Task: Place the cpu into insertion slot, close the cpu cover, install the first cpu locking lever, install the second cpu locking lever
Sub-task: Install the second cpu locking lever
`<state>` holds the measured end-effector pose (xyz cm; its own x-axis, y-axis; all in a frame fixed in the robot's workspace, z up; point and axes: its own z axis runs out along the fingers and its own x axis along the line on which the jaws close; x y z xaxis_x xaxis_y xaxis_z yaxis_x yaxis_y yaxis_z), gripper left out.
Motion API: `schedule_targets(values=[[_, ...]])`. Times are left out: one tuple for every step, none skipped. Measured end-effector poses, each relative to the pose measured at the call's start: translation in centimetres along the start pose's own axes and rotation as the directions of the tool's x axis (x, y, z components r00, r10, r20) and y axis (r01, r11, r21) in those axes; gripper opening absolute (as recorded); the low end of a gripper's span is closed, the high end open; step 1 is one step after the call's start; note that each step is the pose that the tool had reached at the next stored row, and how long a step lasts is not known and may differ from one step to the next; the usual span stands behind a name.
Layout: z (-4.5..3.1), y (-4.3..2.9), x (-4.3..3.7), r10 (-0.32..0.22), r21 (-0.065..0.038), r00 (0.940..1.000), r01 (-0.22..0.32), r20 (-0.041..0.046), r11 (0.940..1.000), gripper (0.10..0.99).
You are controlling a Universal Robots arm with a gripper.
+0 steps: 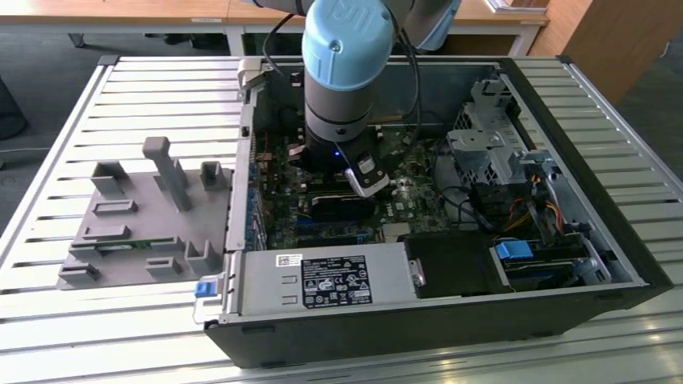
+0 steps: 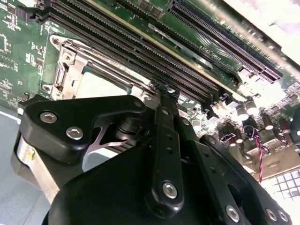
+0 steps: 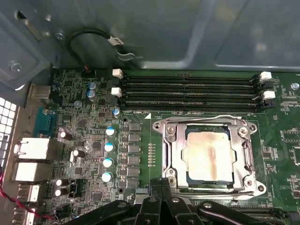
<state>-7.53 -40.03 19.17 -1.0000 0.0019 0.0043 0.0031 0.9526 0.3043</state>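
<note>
Claw: the gripper (image 2: 161, 93) is closed, its fingertips (image 3: 161, 183) pressed together with nothing between them; in both wrist views the tips sit at the edge of the socket frame, just touching or a hair above it, I cannot tell which.
Arm: in the exterior view the grey and blue arm (image 1: 339, 72) reaches straight down into the open computer case (image 1: 597, 216), with the gripper (image 1: 369, 180) low over the green motherboard (image 1: 411, 156).
Cpu: the cpu (image 3: 208, 157) lies flat in the socket, its silver-grey top showing through the frame window; a pale corner of it (image 2: 101, 84) shows in the second wrist view too.
Cpu cover: the cpu cover (image 3: 168, 150) is down flat around the chip, framing it on all sides.
Levers: a thin wire lever (image 3: 201, 119) runs along the cover side nearest the memory slots (image 3: 187, 91).
Outside the case: a grey plastic fixture (image 1: 139, 216) sits on the slatted table (image 1: 64, 328), at the exterior view's left.
</note>
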Motion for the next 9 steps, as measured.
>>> schedule_targets(values=[[0.06,0.06,0.01,0.0,-0.001,1.0,0.0,0.0,1.0,0.106],[0.12,0.14,0.02,0.0,-0.001,1.0,0.0,0.0001,1.0,0.106],[0.18,0.23,0.04,0.0,-0.002,1.0,0.0,0.0,1.0,0.106],[0.23,0.32,0.07,0.0,-0.002,1.0,0.0,0.0,1.0,0.106],[0.32,0.39,0.1,0.0,-0.004,1.0,0.0,0.0004,1.0,0.106],[0.36,0.4,0.15,0.0,-0.005,1.0,0.0,0.0003,1.0,0.106],[0.38,0.4,0.19,0.0,-0.005,1.0,0.0,0.0001,1.0,0.106],[0.39,0.4,0.21,0.0,-0.005,1.0,0.0,0.0,1.0,0.106],[0.4,0.4,0.22,0.0,-0.005,1.0,0.0,-0.0001,1.0,0.106]])
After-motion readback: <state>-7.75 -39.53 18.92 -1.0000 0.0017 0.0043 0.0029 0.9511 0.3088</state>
